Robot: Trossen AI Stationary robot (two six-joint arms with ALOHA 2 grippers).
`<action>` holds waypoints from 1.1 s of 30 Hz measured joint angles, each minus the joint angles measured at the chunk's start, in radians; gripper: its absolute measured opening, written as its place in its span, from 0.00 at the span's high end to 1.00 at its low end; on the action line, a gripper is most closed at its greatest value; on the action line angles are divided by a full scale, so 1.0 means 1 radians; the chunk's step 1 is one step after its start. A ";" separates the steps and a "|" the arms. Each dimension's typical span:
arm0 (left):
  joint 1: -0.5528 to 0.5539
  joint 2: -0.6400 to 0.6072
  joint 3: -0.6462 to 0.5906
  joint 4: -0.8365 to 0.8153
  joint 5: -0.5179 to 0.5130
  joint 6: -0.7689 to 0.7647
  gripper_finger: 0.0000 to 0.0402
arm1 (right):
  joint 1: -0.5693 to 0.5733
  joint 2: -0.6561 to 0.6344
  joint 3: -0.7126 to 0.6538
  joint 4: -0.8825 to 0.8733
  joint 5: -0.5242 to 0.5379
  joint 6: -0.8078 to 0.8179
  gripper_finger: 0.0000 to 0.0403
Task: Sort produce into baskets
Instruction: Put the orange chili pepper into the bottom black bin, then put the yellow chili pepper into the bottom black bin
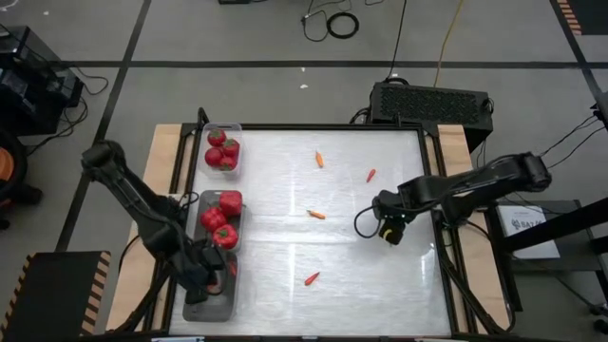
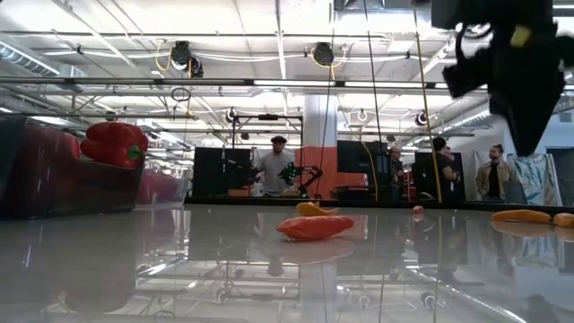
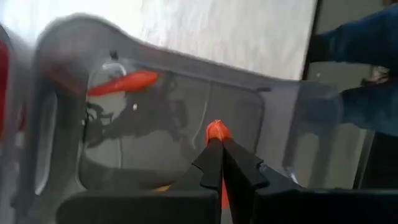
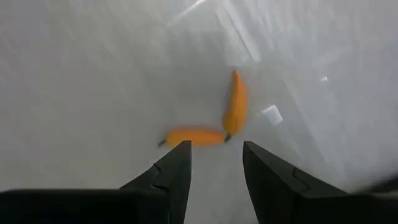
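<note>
Three clear baskets stand along the table's left edge. The far basket (image 1: 223,150) and the middle basket (image 1: 220,217) hold red produce. My left gripper (image 1: 217,271) hangs over the near basket (image 1: 217,306), shut on a small orange-red chili (image 3: 216,130). Another chili (image 3: 124,82) lies on that basket's floor. My right gripper (image 1: 389,231) hovers at the table's right side, pointing down, open, with nothing between its fingers. Two orange chilies (image 4: 193,137) (image 4: 236,106) lie on the table just below it. My left gripper pinches the small chili between its two fingertips; one end (image 3: 216,130) pokes out past the tips. The fingers come slanting down from above, and the chili lies along them. It is held inside the near basket's outline (image 3: 273,124), above its floor.
Loose chilies lie on the white table top at the far middle (image 1: 319,160), the far right (image 1: 370,175), the centre (image 1: 315,215) and the near middle (image 1: 312,278). A red pepper (image 2: 115,144) shows in a basket in the low view. People stand in the room beyond.
</note>
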 joint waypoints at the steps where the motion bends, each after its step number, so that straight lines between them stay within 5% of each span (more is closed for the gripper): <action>1: 0.000 0.015 0.000 0.000 0.005 -0.007 0.96 | -0.012 0.000 -0.027 0.037 -0.002 -0.013 0.66; 18: 0.021 0.102 0.011 -0.004 0.114 -0.083 0.62 | -0.127 0.000 -0.132 0.186 0.027 -0.109 0.59; 27: 0.086 0.065 0.139 0.004 0.162 -0.057 0.60 | -0.140 0.000 -0.149 0.222 0.046 -0.130 0.42; 33: 0.142 0.036 0.251 0.006 0.030 0.004 0.60 | -0.139 0.000 -0.250 0.289 0.043 -0.102 0.41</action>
